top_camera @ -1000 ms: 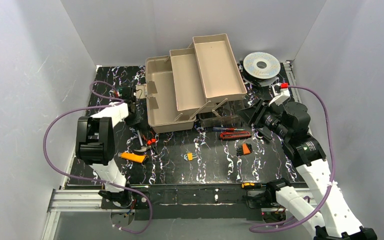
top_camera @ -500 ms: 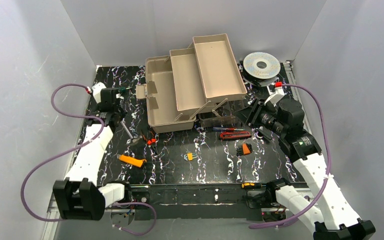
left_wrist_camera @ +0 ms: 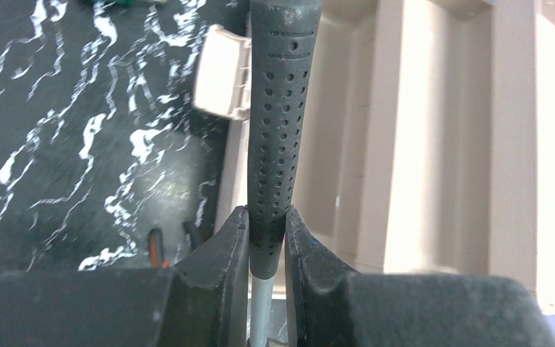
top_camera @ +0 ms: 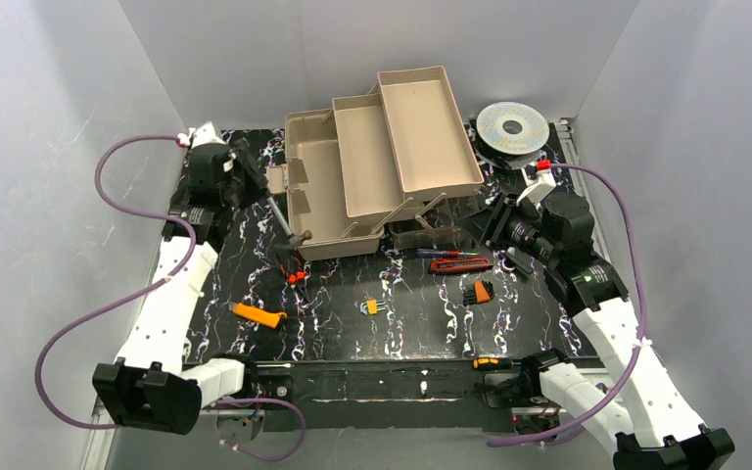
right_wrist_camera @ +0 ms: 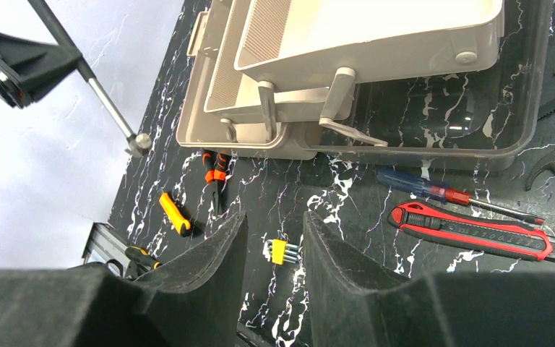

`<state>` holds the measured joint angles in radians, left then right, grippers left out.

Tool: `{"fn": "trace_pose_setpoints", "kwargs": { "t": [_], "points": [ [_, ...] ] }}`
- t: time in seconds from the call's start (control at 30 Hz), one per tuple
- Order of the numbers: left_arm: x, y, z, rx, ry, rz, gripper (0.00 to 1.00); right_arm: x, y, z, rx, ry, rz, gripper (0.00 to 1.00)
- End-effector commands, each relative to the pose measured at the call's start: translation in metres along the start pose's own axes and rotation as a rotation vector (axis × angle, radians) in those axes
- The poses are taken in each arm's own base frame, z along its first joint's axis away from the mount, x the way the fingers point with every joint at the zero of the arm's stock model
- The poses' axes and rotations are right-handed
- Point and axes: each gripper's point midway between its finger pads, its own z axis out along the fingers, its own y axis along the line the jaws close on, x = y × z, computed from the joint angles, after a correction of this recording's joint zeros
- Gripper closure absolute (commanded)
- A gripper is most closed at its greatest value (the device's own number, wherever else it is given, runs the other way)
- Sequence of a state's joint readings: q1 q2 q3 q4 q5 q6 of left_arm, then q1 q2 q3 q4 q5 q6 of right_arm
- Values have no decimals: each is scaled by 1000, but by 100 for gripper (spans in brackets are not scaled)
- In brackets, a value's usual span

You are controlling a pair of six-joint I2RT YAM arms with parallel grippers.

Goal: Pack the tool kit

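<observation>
Toolbox point(top_camera: 311, 191) sits mid-table, just right of our left gripper point(left_wrist_camera: 267, 224), where we clamp the hammer point(left_wrist_camera: 278, 144), its shaft slanting near-right beside the bin; our right gripper point(right_wrist_camera: 274, 224) hovers half-open, empty.

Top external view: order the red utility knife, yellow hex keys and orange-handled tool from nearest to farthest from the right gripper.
1. red utility knife, just below the right gripper in the picture.
2. yellow hex keys, mid-mat.
3. orange-handled tool, far left.
</observation>
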<state>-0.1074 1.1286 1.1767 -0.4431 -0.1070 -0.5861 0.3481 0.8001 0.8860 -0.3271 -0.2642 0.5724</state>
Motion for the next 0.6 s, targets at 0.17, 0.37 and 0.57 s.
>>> {"fn": "trace_pose_setpoints", "kwargs": {
  "t": [0.17, 0.37, 0.57],
  "points": [
    [-26, -69, 23, 37, -104, 184, 100, -5, 3, -2, -10, -31, -11, 59],
    [-28, -86, 57, 29, -144, 259, 100, -3, -7, -3, 41, -27, -21, 59],
    [-6, -91, 97, 24, -71, 322, 100, -3, -16, -1, 87, -19, -32, 59]
  ]
}}
